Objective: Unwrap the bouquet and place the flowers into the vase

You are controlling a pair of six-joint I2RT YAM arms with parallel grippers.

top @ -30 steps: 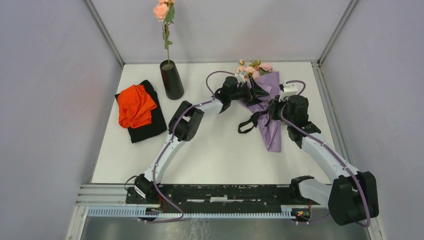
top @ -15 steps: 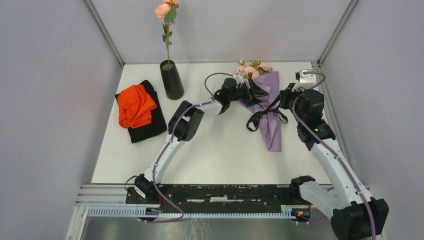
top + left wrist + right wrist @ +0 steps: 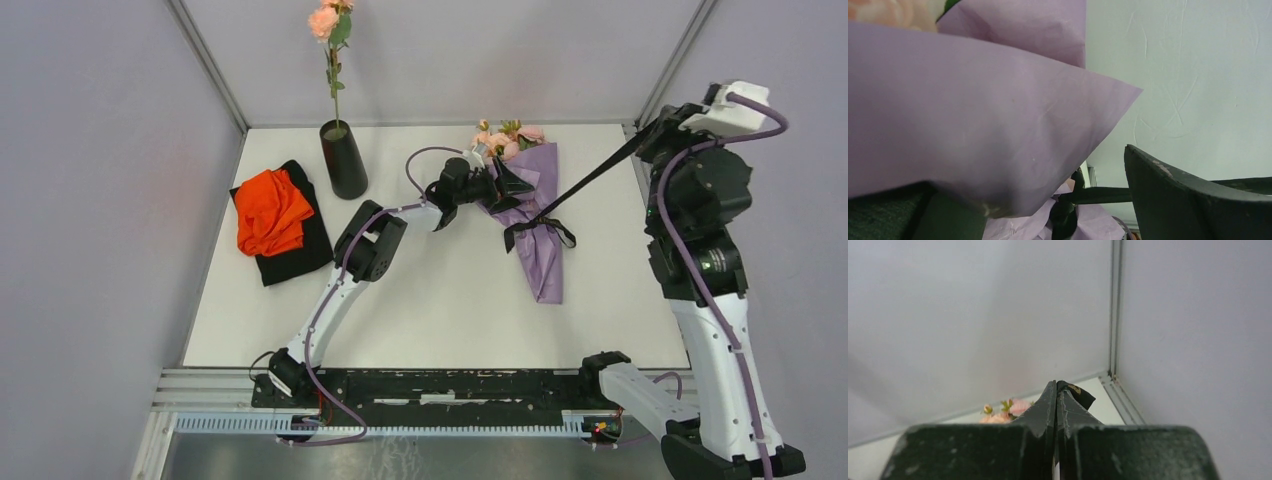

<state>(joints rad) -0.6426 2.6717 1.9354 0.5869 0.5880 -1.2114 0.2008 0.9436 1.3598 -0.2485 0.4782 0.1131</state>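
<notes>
My right pincer (image 3: 641,146), high in the overhead frame's upper right, was clamped on the black ribbon (image 3: 585,180), whose end barely peeked past my fingertips (image 3: 1048,400). My left pincer (image 3: 514,181) stood spread apart around the bouquet (image 3: 540,245) at centre. Its lilac paper (image 3: 973,125) blocked most of that wrist's view, and the vase (image 3: 343,160), upper left, held one rose (image 3: 324,22).

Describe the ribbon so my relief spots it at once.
On the white table, back right, lies the lilac-wrapped bouquet. From its waist a thin black ribbon runs taut up to the right arm's shut fingers. Unlike the black vase and cloth at left, it is a narrow strip.
</notes>
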